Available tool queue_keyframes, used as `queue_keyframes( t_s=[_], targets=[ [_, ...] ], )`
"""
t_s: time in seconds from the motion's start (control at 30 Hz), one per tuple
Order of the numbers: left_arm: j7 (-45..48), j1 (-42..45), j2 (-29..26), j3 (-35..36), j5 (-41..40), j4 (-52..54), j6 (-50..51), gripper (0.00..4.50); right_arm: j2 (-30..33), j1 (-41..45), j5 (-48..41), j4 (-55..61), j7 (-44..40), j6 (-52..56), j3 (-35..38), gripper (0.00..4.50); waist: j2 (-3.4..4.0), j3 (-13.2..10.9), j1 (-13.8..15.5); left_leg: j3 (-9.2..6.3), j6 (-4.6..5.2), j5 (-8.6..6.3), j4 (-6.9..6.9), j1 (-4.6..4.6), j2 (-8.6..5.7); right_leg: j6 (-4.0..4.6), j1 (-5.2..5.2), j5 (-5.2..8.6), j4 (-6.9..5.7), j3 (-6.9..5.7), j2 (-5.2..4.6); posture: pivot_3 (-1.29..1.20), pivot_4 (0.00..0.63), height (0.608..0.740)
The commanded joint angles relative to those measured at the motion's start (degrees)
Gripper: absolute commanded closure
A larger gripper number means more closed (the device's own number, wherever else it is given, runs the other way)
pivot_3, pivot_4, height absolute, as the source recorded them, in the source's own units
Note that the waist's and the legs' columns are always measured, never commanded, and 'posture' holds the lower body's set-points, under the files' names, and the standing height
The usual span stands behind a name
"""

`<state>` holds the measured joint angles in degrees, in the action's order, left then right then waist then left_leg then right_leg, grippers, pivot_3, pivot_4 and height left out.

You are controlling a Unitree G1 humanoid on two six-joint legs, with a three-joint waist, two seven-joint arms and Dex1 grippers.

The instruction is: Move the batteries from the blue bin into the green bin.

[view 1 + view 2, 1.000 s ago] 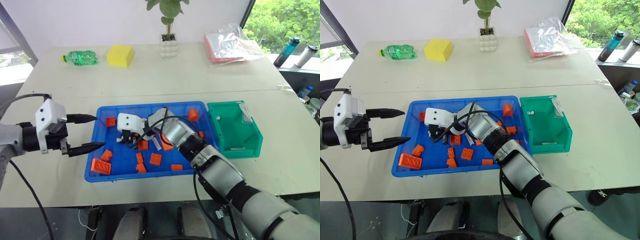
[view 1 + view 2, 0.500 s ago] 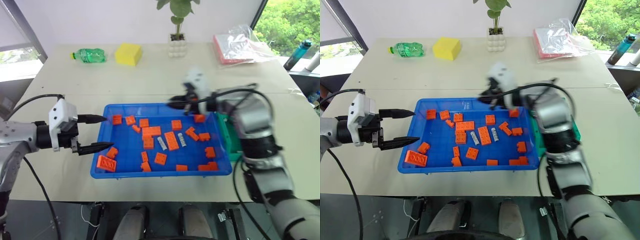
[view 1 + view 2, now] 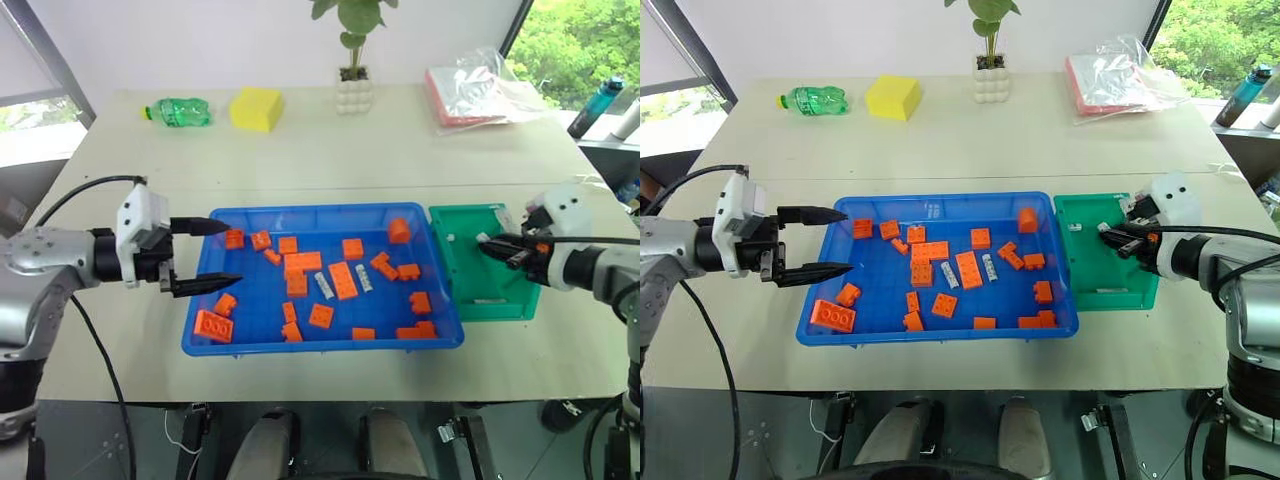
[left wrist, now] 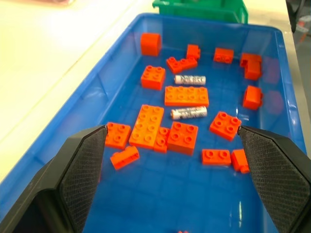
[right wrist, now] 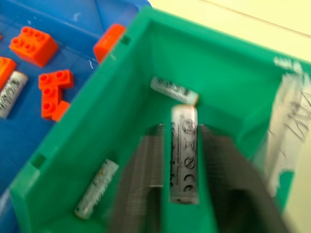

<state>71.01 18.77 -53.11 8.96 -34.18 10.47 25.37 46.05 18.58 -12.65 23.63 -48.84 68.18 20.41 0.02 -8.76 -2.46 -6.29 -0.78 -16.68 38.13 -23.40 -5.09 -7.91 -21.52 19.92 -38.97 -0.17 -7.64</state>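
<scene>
- Head view: my right gripper [image 3: 1110,235] hovers over the green bin [image 3: 1090,290]; two batteries [image 3: 989,267] lie in the blue bin [image 3: 830,330].
- Left wrist: left gripper [image 4: 172,145] wide open, empty, batteries ahead.
- Right wrist: a battery [image 5: 184,160] sits between my parted fingers [image 5: 146,184]; grip unclear.

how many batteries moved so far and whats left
Done: two batteries lie in the green bin. In hand: a third battery sits between the right pincer's fingers over that bin. Left: two batteries remain in the blue bin.
</scene>
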Motion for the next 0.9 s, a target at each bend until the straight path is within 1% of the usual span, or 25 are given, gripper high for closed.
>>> queue_keyframes(
  t_s=[0.03, 0.07, 0.2, 0.3, 0.37, 0.43, 0.57, 0.67, 0.9],
  targets=[
    [0.6, 1.5, 0.1, -0.1, 0.6, -0.4, -1.4, 0.0, 2.0, 0.3, -1.4, 1.7, 1.1, -3.2, -1.2, 2.03, 0.0, 0.0, 0.0, 0.0, 0.0, 0.0, 0.0, 0.0, 0.0, 0.0, 0.0, 0.0, 0.0, 0.0, 0.0, 0.0, 0.15, 0.727],
    [0.6, 1.5, 0.1, -0.2, 0.6, -0.4, -1.4, 0.0, 2.4, 0.9, -1.8, 1.4, 1.0, -3.8, -1.6, 2.03, 0.0, 0.0, 0.0, -0.01, 0.0, 0.0, 0.0, 0.0, -0.01, 0.0, 0.01, 0.0, 0.0, 0.0, -0.01, 0.0, 0.15, 0.727],
    [0.7, 1.0, -0.1, 0.2, 0.6, 0.1, -1.4, 0.0, 1.4, 9.3, -5.2, 0.5, 0.7, -4.6, -6.6, 2.03, 0.02, 0.0, -0.2, 0.0, 0.0, 0.0, 0.01, -0.01, -0.02, 0.0, 0.01, 0.0, 0.04, 0.0, -0.01, 0.0, 0.15, 0.727],
    [0.4, 0.3, -0.5, 0.8, 0.3, 1.0, -1.0, 0.0, -2.3, 14.9, -7.8, 0.8, 0.9, -4.4, -13.0, 2.03, 0.02, 0.0, -0.3, 0.03, -0.01, 0.0, -0.03, 0.0, 0.08, 0.01, 0.0, 0.01, 0.33, 0.0, 0.05, 0.0, 0.15, 0.727],
    [0.2, -0.2, -0.8, 1.3, 0.0, 1.7, -0.5, 0.0, -5.2, 17.2, -9.0, 0.5, 1.7, -3.9, -16.7, 2.03, 0.01, 0.0, -0.2, -0.04, -0.01, 0.0, -0.05, 0.0, 0.1, 0.01, 0.1, 0.0, 0.53, -0.02, 0.08, 0.0, 0.15, 0.727],
    [0.2, -0.7, -1.2, 1.7, -0.4, 2.3, 0.0, 0.0, -8.1, 18.6, -9.3, 0.1, 2.3, -4.5, -21.0, 2.03, 0.01, 0.0, 0.0, -0.05, -0.01, 0.0, -0.04, -0.04, 0.05, 0.01, 0.1, 0.0, 0.55, -0.02, 0.04, 0.0, 0.15, 0.727],
    [0.3, -1.3, -1.8, 2.0, -1.0, 3.5, 0.9, 0.0, -15.0, 20.6, -8.3, -3.0, 3.8, -5.9, -31.8, 2.03, 0.01, 0.0, 0.0, -0.22, -0.01, 0.0, 0.0, -0.06, -0.04, 0.0, 0.14, 0.0, 0.54, -0.02, 0.01, 0.0, 0.15, 0.727],
    [0.7, -1.6, -2.0, 1.8, -1.6, 4.8, 1.4, 0.0, -16.9, 20.6, -8.0, -4.1, 3.1, -6.4, -37.9, 2.03, 0.01, 0.0, 0.0, -0.28, -0.01, 0.0, 0.0, -0.06, -0.04, 0.0, 0.13, 0.0, 0.52, -0.03, 0.03, 0.0, 0.15, 0.727],
    [0.6, -1.3, -1.4, 1.1, -1.5, 5.4, 1.3, 0.0, -20.1, 21.0, -8.1, -7.7, 4.8, -5.8, -41.5, 2.03, 0.01, 0.0, -0.1, -0.29, -0.01, 0.01, 0.0, -0.06, -0.05, 0.01, 0.13, 0.0, 0.51, -0.04, 0.04, 0.0, 0.15, 0.727]
  ],
)
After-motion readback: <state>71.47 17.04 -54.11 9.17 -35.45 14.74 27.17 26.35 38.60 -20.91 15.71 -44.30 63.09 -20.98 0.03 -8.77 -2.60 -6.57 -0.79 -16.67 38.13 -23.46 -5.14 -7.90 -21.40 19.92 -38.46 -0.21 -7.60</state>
